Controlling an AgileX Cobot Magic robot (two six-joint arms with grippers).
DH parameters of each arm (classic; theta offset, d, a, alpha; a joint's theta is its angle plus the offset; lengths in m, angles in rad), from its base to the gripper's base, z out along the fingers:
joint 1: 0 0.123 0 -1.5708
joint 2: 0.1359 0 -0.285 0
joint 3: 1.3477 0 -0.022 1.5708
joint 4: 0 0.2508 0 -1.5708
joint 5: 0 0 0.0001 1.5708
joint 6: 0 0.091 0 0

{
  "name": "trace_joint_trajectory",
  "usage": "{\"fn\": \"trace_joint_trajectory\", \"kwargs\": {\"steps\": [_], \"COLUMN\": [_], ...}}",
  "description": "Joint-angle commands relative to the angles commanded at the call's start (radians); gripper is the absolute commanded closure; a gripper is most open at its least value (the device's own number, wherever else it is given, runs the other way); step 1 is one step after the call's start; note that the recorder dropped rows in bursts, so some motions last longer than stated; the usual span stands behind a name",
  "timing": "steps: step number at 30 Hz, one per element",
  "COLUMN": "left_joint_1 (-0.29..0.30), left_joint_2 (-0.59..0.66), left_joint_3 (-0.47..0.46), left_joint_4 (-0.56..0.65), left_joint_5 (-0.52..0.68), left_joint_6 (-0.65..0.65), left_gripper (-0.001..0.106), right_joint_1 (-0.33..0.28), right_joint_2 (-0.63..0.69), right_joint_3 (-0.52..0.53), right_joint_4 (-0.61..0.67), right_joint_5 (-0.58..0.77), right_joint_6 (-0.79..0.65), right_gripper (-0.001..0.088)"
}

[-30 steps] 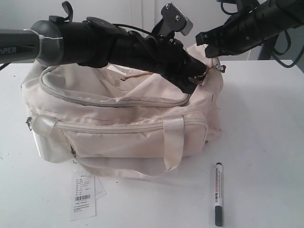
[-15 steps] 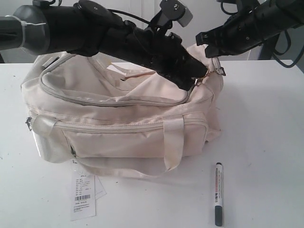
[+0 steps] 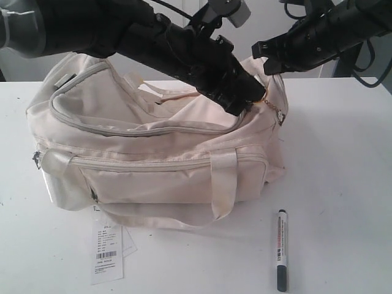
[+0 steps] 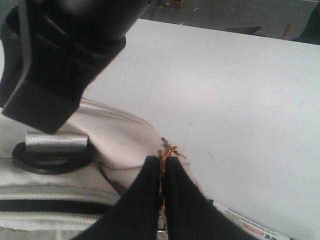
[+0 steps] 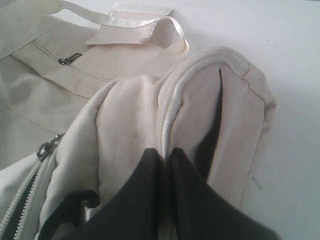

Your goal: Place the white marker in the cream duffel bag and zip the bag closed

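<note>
Far left, a tag (image 3: 107, 251) lies flat on the table (image 3: 343, 171) just in front of the bag (image 3: 153, 177). The bag sits slumped, broad side toward me. Its top zip (image 3: 141, 130) curves from the left shoulder over to the right end. From here the zip looks mostly shut, though I can't swear to it.

The left arm reaches right across the top of the bag. The left claw (image 4: 162, 165) has its fingers together at the bag's right end, pinching the little gold pull (image 4: 170, 149). Just beside it, a shade further right and higher, the right claw (image 5: 162, 157) is also closed, clamped on a fold of the bag's end fabric by the seam.

So what matters is this: the pull is at the right end and the zip track runs away from it to the left. To my eye any opening pull has to travel leftward along that curve, with the right claw anchoring the end.

Furthest right, the marker (image 3: 282, 248) is not in the bag. It lies on the table in front of the bag's right end, clear of it, below both claws. Its long axis points toward me and away. I'd say the right arm is the handier one for it.
</note>
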Motion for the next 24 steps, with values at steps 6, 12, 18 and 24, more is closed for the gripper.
{"fn": "trace_joint_trajectory", "kwargs": {"steps": [6,12,18,24], "left_joint_1": [-0.007,-0.007,-0.007,-0.007], "left_joint_2": [-0.006,-0.025,-0.06,-0.091], "left_joint_3": [0.0,0.0,0.0,0.043], "left_joint_4": [0.024,0.075,0.09,0.119], "left_joint_5": [0.036,0.065,0.084,0.087], "left_joint_6": [-0.031,-0.075,-0.108,-0.128], "left_gripper": [0.105,0.105,0.105,0.105], "right_joint_1": [0.0,0.0,0.0,0.0], "right_joint_2": [0.0,0.0,0.0,0.0], "right_joint_3": [0.0,0.0,0.0,0.0], "right_joint_4": [0.0,0.0,0.0,0.0], "right_joint_5": [0.012,0.012,0.013,0.013], "right_joint_6": [0.004,0.004,0.004,0.004], "right_gripper": [0.0868,0.0868,0.0868,0.0868]}}
